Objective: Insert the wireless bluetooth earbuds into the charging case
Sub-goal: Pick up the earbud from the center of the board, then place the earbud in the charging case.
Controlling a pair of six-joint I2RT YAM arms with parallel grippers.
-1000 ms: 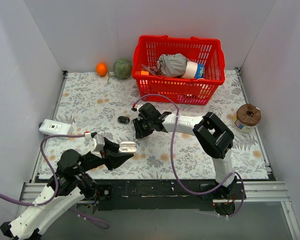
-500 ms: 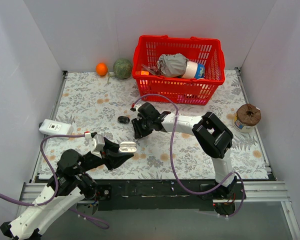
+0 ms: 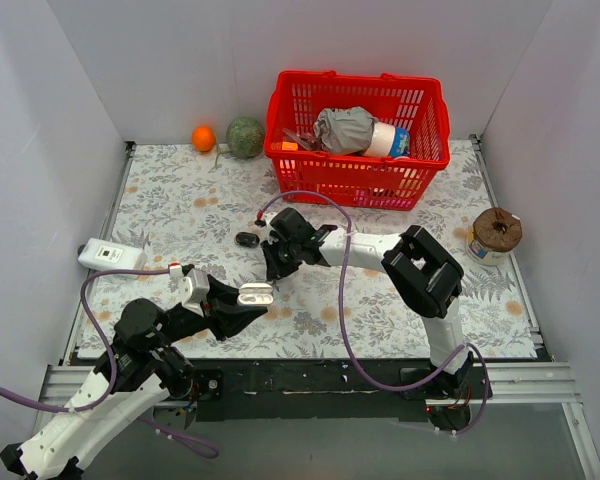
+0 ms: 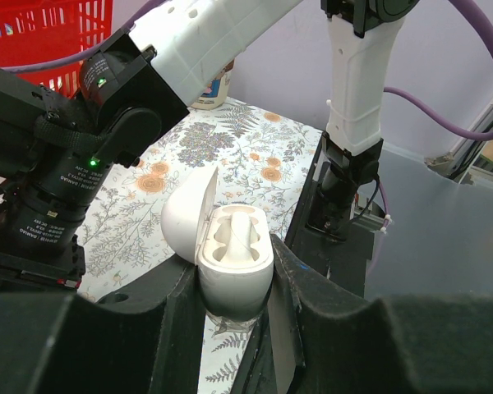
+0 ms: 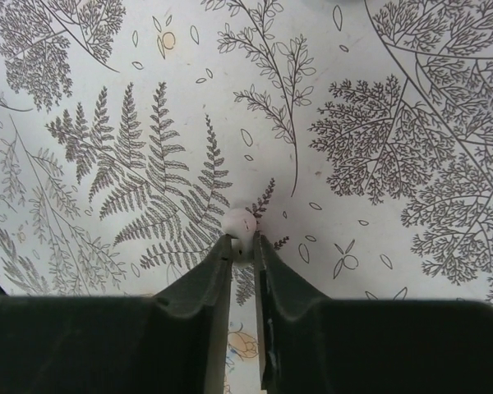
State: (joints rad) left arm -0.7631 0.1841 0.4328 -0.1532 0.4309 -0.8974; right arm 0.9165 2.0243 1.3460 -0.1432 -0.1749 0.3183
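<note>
My left gripper [image 3: 248, 303] is shut on an open white charging case [image 3: 255, 294] and holds it above the mat near the front edge. In the left wrist view the case [image 4: 234, 246] sits between my fingers with its lid tipped back and both sockets empty. My right gripper [image 3: 271, 268] is shut on a small white earbud [image 5: 239, 223], pinched at the fingertips [image 5: 222, 254] just above the floral mat. It hangs a little beyond and to the right of the case. No black earbuds show.
A black oval pebble-like case [image 3: 246, 239] lies on the mat left of my right gripper. A red basket [image 3: 358, 183] of items stands at the back. An orange [image 3: 202, 137], a green ball [image 3: 245, 137], a white device [image 3: 110, 255] and a brown-topped jar [image 3: 497, 235] sit around the edges.
My right gripper has shifted slightly left and just closed on the white earbud. My left gripper and the case have not moved.
</note>
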